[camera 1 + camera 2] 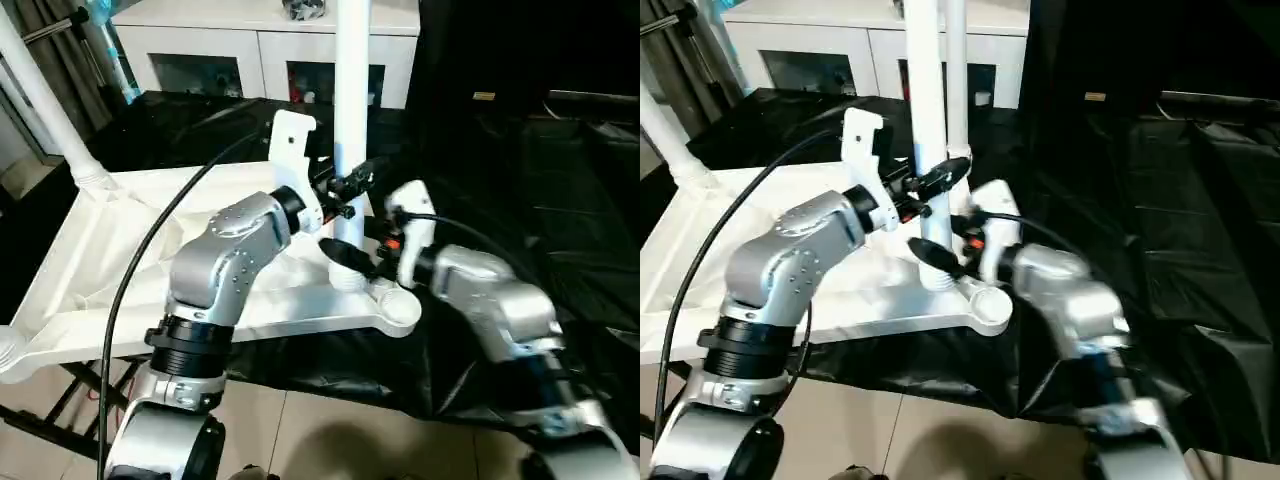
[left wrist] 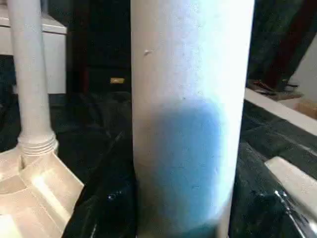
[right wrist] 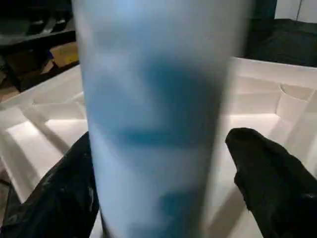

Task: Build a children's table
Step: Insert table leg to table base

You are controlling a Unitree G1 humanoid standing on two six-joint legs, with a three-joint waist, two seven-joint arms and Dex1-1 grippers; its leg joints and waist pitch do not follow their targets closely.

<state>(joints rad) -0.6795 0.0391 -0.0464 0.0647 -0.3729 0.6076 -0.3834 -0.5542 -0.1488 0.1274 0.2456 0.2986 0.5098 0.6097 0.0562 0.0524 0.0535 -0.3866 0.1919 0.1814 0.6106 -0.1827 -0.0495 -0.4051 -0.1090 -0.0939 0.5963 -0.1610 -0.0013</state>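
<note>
The white tabletop is lying upside down across a black-draped surface, ribbed underside facing up, its near left corner jutting past the drape's front edge over pale floor tiles. One white leg is standing upright at the near right end of the tabletop, just beside an empty round corner socket; whether its foot is sitting fully in its own socket cannot be told. A second leg is rising at a slant from the far left corner, another leg's threaded collar showing at the base in the left wrist view. The left gripper is reaching in from the left, one black finger lying on the near side and another on the far side of the upright leg, so the jaws are half spread and appearing to clasp the tube; in the left wrist view the leg is sitting right up against the lens. The right gripper is coming in low from the right, its two black fingers standing wide on either side of the same leg, with a visible gap between the one finger and the tube. A white cabinet with glass-fronted compartments is standing behind the table.
</note>
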